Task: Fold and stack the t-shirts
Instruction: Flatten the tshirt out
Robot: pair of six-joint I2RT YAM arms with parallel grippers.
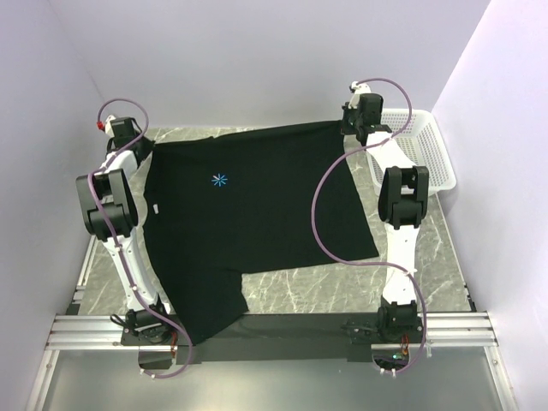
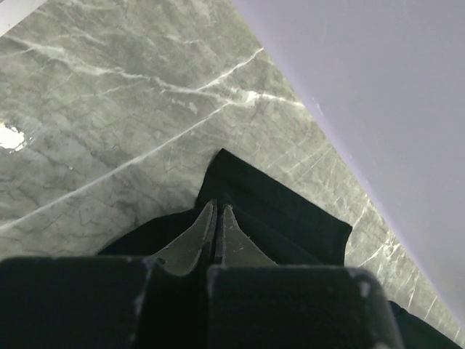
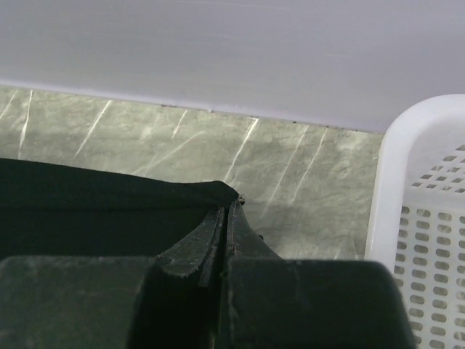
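Observation:
One black t-shirt (image 1: 257, 214) lies spread over the marble table, with a light-blue starburst print (image 1: 220, 180) and a small white label (image 1: 157, 211) near its left side. One sleeve hangs over the near edge. My left gripper (image 1: 137, 144) is shut on the shirt's far left corner; in the left wrist view the jaws (image 2: 218, 208) pinch black cloth (image 2: 290, 218). My right gripper (image 1: 353, 127) is shut on the far right corner; in the right wrist view the jaws (image 3: 229, 206) pinch the cloth's edge (image 3: 109, 196). The far edge is stretched between them.
A white perforated plastic basket (image 1: 421, 150) stands at the far right, just beside my right gripper, and shows in the right wrist view (image 3: 425, 240). Lilac walls enclose the table on three sides. A purple cable (image 1: 321, 223) loops over the shirt's right part.

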